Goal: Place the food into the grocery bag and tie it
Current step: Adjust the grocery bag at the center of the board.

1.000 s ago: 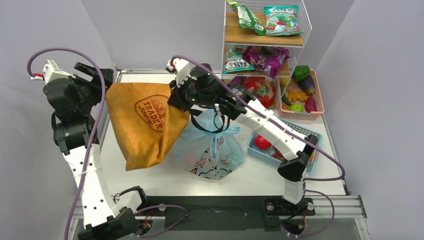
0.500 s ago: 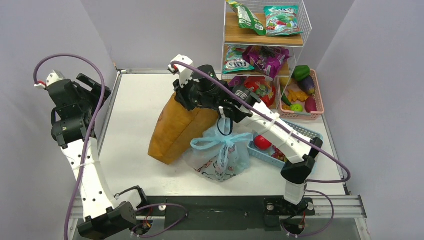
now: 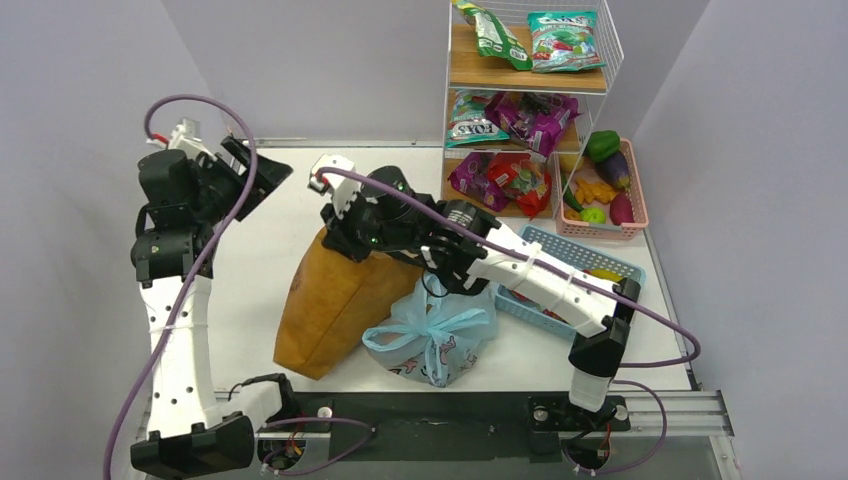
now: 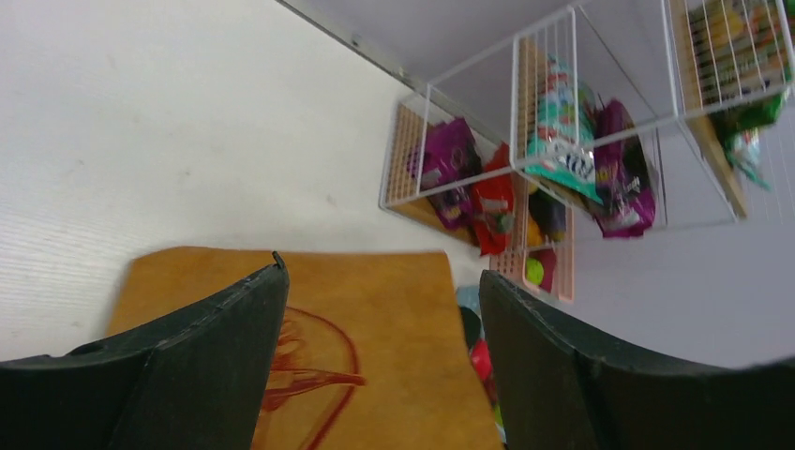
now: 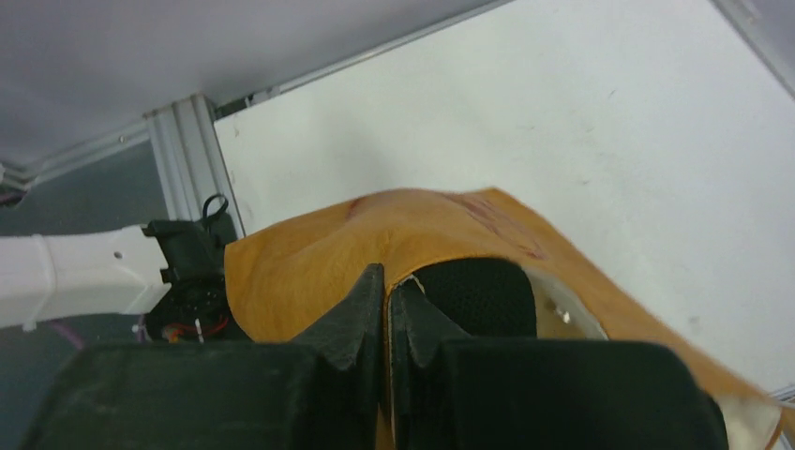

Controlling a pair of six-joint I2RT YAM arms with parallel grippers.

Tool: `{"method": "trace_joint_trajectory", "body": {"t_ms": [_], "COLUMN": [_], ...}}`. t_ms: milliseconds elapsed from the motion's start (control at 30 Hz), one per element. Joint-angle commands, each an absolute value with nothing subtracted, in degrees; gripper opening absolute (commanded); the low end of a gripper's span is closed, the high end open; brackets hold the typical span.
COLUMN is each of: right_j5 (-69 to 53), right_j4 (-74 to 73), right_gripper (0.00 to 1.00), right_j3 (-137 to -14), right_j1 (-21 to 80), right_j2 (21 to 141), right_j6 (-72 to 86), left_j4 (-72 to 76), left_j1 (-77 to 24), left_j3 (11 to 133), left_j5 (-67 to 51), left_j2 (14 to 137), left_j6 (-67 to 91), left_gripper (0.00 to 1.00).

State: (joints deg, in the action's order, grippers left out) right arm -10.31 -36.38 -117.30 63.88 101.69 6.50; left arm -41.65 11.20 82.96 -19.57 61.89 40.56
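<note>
Right gripper (image 5: 387,281) is pinching the top edge of the tan tote (image 3: 325,310), jaws together, likely holding it off the grocery bag (image 3: 432,340), which is sitting just beside and below; left gripper (image 4: 382,272) is hanging apart, empty.

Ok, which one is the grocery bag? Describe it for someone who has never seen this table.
On the white table, look toward the middle of the near edge. The grocery bag sits there, just right of the tan tote. Unlike that stiff, opaque tote, it is thin, crinkly, translucent light blue plastic with black cartoon print.
</note>
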Motion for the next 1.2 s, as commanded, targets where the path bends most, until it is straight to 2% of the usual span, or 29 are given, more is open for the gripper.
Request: {"method": "trace_joint_trajectory", "body": {"t_ms": [0,167,433,500,667,800,933,1033,1100,1133,1167], "right_j5": [-14.4,-16.8,-16.6,-16.4,-16.3,-16.1,-15.4,-15.0,-14.7,-14.7,-14.6], "right_j4": [-32.1,-32.2,-32.6,-32.8,-33.1,-33.5,-34.0,-34.2,-34.2,-34.2,-34.2], "right_gripper": [0.0,0.0,0.0,0.0,0.0,0.0,0.0,0.0,0.0,0.0,0.0], "right_j3": [-114.2,-109.2,-105.8,-106.0,-106.6,-106.9,-107.1,-106.9,-106.7,-106.6,-106.6], "right_j1": [65.2,65.9,66.6,66.8,67.3,67.6,67.8,67.9,67.9,67.9,67.9], "right_j2": [101.7,99.8,98.2,98.2,98.7,99.1,99.0,98.6,98.4,98.3,98.3], "right_j6": [4.4,1.7,0.8,0.9,0.9,0.8,0.7,0.6,0.6,0.6,0.6], "left_j4": [-35.9,-38.2,-45.6,-48.3,-57.9,-61.9,-63.7,-65.1,-65.9,-66.1,-66.4], "left_j1": [6.2,2.0,-3.6,-6.0,-12.5,-15.8,-16.6,-16.7,-16.9,-16.9,-17.0], "left_j3": [79.9,76.1,76.0,76.7,79.1,81.1,81.9,81.7,81.5,81.5,81.5], "left_j5": [-29.5,-35.8,-33.8,-30.0,-8.8,1.0,5.6,7.0,8.8,9.2,9.7], "left_j2": [62.2,63.9,66.1,66.6,67.6,68.0,68.4,69.0,69.1,69.1,69.1], "left_j6": [36.0,30.7,23.6,22.0,21.3,21.9,22.0,21.5,21.4,21.4,21.4], "left_gripper": [0.72,0.71,0.69,0.67,0.62,0.59,0.44,0.37,0.27,0.12,0.05]}}
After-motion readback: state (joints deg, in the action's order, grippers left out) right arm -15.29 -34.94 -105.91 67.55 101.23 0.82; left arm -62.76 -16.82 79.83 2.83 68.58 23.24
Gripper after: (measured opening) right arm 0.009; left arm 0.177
